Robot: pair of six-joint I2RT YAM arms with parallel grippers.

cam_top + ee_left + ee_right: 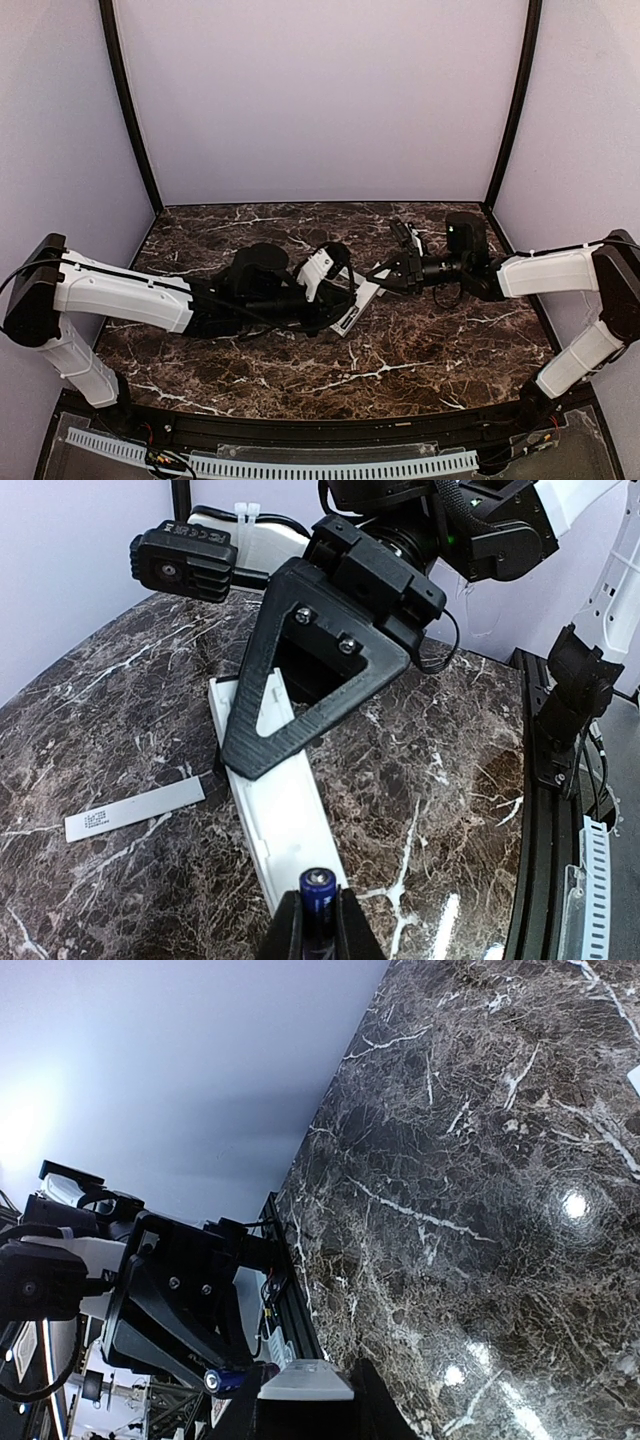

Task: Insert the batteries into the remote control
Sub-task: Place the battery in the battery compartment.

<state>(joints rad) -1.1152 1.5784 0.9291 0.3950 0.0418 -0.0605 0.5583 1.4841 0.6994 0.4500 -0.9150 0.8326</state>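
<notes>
Table (420, 360) — dark brown marble-patterned top with white veining, glossy, showing spots of glare.

Cover strip (135, 808) — thin, white, lying flat on the top, small print at one end. In the left wrist view it sits at 8 o'clock of centre, its long axis running 8 to 2 o'clock, near the remote control (285, 820) but apart from it.

The remote control is held up off the top.

The remote (285, 820) is stretching over the middle of the table (430, 780), between the two grippers. The left gripper (318, 908) is sitting at the end nearer its own arm, pinching a battery (316, 885). The right gripper (305, 1400) is clamping the opposite end. A flat cover (135, 810) is lying on the table on the remote's far side, apart from it.
</notes>
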